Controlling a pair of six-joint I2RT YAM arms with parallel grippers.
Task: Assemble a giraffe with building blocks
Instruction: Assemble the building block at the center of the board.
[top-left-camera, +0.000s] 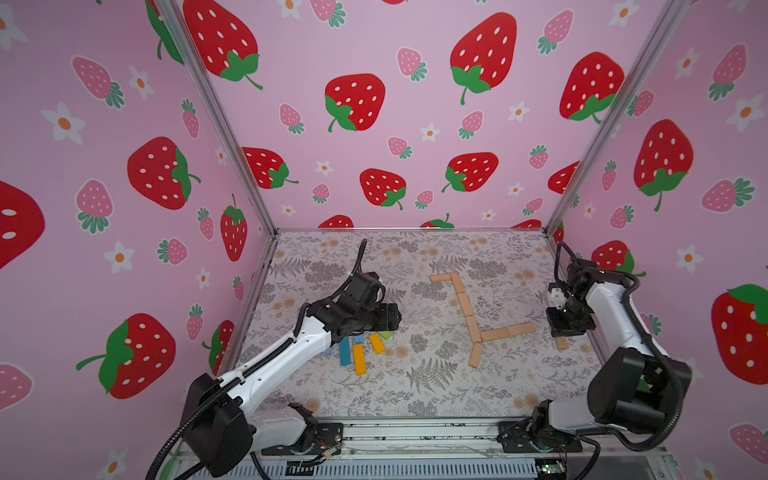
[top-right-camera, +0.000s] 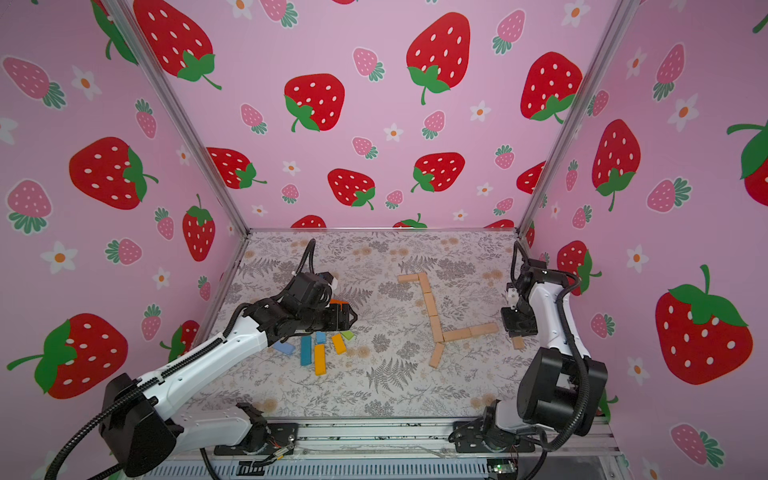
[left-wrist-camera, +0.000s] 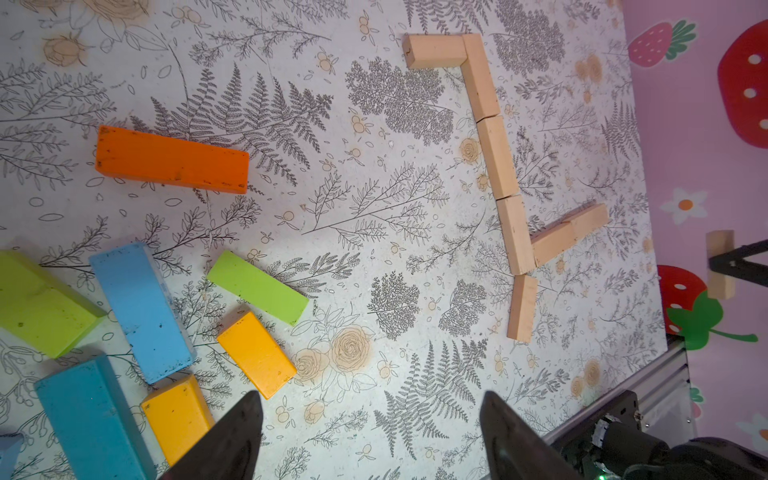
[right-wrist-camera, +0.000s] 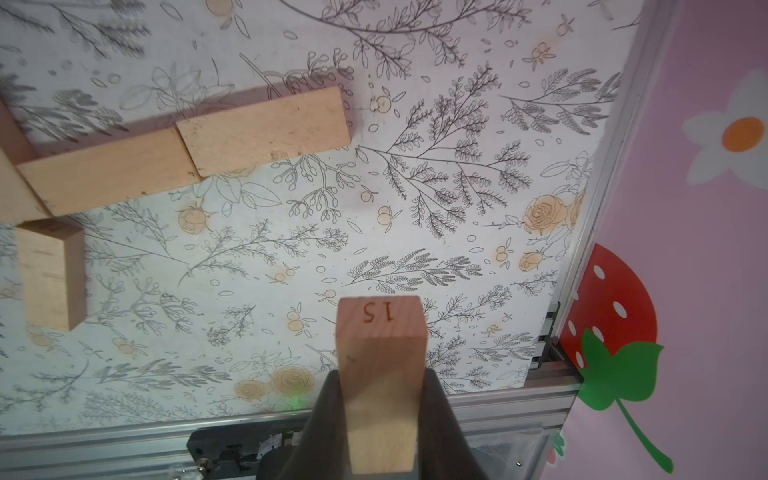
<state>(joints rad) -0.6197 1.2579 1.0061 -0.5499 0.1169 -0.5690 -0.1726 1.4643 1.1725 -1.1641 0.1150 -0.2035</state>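
Tan block (right-wrist-camera: 381, 332) stamped 15 is clamped between the closed jaws of the right end effector (right-wrist-camera: 380, 399), near the right edge of the surface (top-left-camera: 415, 390). Seven more tan blocks (top-left-camera: 464, 308) lie flat mid-surface, end to end in a bent line with branches. Left end effector (left-wrist-camera: 370, 405) is wide open and empty, beside the painted blocks (left-wrist-camera: 141, 307) scattered on the left.

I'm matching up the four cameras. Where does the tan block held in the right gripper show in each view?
Both top views: the held tan block pokes out under the right gripper.
Left wrist: the block is small and lies beyond the tan figure, with the gripper across it.
Right wrist: the block is close up, clamped, stamped 15.
Shared landmark: the two-block tan row.
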